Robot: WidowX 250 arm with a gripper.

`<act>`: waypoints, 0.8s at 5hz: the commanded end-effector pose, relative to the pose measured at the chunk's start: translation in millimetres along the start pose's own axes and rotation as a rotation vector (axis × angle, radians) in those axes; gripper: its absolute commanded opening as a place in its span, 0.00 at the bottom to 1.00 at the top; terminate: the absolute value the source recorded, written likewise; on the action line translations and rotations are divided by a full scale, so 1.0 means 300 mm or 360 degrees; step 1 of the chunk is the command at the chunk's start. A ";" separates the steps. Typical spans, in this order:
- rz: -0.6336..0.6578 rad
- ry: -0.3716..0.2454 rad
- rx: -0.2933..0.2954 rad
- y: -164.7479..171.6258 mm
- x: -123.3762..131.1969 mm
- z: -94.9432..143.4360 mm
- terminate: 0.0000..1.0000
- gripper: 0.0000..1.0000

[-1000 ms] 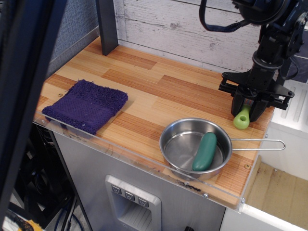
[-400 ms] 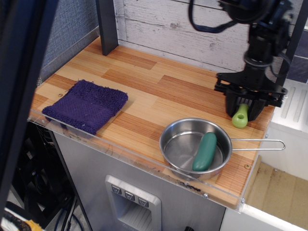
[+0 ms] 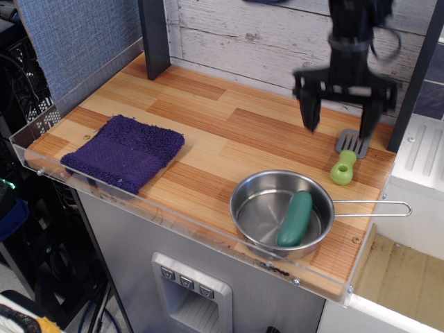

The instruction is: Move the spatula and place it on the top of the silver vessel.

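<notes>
Lime-green spatula [image 3: 346, 159] is lying on the desk [image 3: 208, 132] just behind the silver vessel [image 3: 281, 214], my tool [image 3: 340, 114] hangs above it spread wide and empty, so I reckon a sloppy descent clips that blade.

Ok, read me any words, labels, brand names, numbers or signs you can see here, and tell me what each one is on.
None can be read.
Spatula: no marking visible.
Silver vessel: plain shiny metal, no stamp visible.
Purple cloth: plain.
Grey panel with three small buttons below the counter: any symbols are too small to read.
Gripper: dark and blurred, no label legible.
</notes>
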State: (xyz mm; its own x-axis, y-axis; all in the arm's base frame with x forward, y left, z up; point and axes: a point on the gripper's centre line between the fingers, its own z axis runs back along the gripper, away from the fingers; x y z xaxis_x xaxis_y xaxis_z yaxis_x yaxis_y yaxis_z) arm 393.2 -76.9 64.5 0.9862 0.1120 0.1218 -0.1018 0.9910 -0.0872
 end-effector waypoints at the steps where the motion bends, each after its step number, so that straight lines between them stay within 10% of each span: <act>1: -0.0125 -0.0059 -0.0089 0.066 0.024 0.346 0.00 1.00; 4: -0.0245 0.0009 0.0225 0.271 -0.135 0.446 0.00 1.00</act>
State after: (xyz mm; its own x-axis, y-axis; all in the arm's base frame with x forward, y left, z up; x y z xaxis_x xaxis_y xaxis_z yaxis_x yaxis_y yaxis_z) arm 324.8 11.0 163.5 0.9977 -0.0371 0.0561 0.0335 0.9973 0.0653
